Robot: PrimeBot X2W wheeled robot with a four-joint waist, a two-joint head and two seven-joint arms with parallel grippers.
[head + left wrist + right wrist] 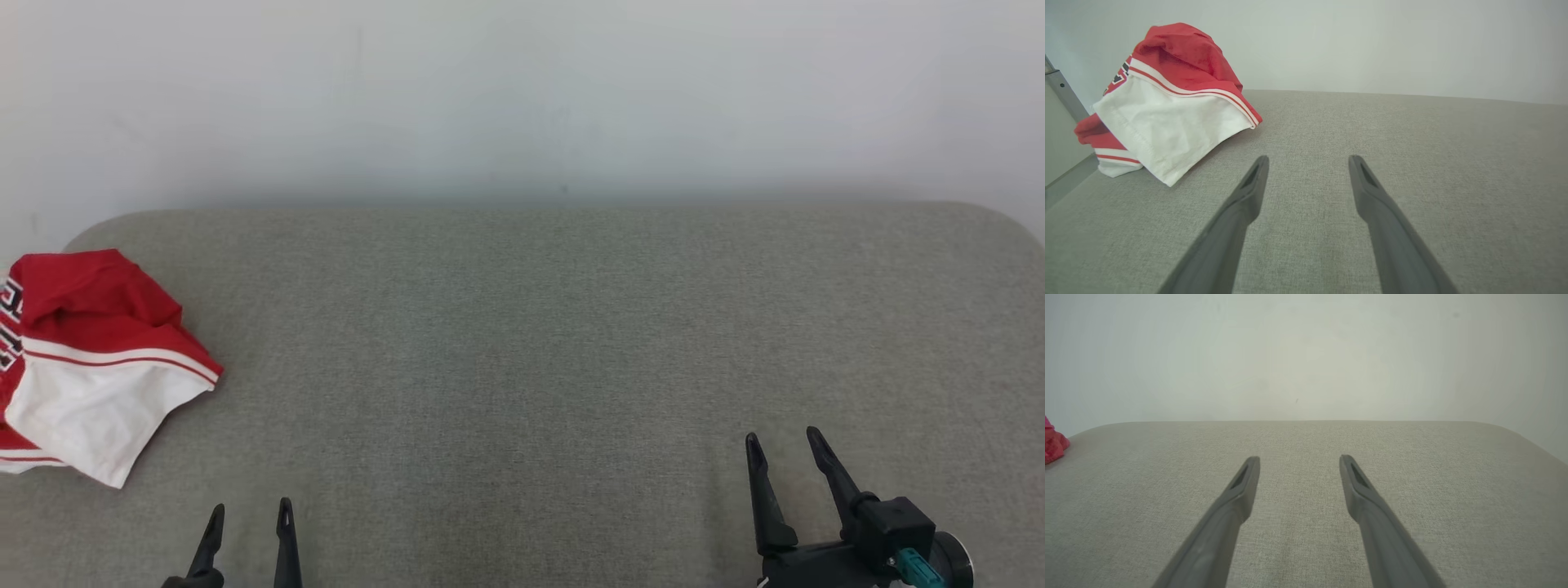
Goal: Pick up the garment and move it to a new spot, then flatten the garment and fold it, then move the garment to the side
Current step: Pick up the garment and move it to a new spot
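We find the garment [98, 367] bunched at nine o'clock on the worktop [531, 343], untouched; our left pincer [251, 506] and right pincer [784, 437] sit at seven and five, both spread empty, keeping the middle free for flattening, we guess

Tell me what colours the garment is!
The garment is red and white, seen best in the left wrist view.
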